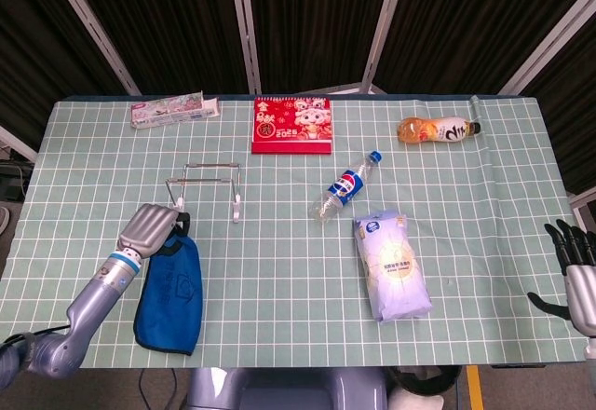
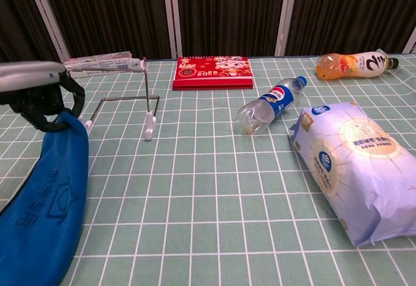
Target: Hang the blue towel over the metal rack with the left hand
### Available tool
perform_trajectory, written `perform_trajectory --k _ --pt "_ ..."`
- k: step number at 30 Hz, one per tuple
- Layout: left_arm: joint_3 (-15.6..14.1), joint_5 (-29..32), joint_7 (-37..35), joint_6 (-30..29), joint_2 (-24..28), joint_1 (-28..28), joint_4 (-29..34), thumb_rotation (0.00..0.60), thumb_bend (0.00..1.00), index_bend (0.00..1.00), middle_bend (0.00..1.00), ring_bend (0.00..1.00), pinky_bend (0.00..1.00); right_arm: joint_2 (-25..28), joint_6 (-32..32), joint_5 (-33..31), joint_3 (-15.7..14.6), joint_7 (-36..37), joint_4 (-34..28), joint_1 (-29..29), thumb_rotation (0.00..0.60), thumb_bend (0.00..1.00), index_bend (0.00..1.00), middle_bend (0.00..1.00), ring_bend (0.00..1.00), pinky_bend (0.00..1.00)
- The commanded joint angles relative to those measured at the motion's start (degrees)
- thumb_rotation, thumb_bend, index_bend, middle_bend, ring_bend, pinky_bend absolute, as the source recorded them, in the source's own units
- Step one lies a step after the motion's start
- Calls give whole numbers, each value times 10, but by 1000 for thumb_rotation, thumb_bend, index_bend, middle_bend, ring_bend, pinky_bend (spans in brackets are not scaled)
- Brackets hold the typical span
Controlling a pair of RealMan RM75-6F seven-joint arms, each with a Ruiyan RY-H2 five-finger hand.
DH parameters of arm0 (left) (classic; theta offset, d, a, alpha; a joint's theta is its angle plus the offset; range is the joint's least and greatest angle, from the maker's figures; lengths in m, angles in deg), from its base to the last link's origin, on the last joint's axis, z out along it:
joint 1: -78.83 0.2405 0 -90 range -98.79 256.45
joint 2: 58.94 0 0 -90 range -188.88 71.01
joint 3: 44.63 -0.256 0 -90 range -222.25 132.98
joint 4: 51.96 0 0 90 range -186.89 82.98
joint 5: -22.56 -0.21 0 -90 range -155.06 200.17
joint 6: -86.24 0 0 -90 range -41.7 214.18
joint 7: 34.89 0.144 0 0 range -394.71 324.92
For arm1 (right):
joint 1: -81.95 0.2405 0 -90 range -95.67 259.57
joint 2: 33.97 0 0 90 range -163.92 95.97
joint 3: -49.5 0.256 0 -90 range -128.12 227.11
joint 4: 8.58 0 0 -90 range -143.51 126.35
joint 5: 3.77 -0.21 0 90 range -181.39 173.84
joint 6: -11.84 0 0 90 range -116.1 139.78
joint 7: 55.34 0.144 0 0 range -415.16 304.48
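The blue towel [image 1: 170, 289] [image 2: 43, 201] hangs by its top end from my left hand [image 1: 147, 229] [image 2: 40, 94], which grips it; its lower part still trails on the table at the front left. The metal rack [image 1: 207, 184] [image 2: 121, 94], a thin wire frame, stands just behind and to the right of that hand, a short gap away. My right hand [image 1: 575, 275] rests off the table's right edge, fingers spread and holding nothing; the chest view does not show it.
A water bottle [image 1: 345, 186] lies mid-table with a light purple wipes pack [image 1: 392, 266] in front of it. A red calendar [image 1: 291, 125], a toothpaste box [image 1: 174, 110] and an orange drink bottle [image 1: 438, 129] line the far edge.
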Motion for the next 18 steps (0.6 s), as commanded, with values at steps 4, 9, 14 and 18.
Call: perform_trajectory --k 4,9,14,18 --pt "21 27 66 -68 74 12 116 600 716 913 972 959 1000 4 5 5 0 10 0 -3 600 0 0 0 0 0" --pt "36 113 178 -99 111 -18 189 600 723 915 973 958 1000 7 9 7 0 20 0 -5 600 0 0 0 0 0" --pt "58 163 268 -161 116 -50 218 600 722 915 973 958 1000 9 9 7 0 26 2 -5 600 0 0 0 0 0" --pt "73 148 300 -195 103 -68 200 600 723 915 973 957 1000 9 8 6 1 29 3 -5 600 0 0 0 0 0"
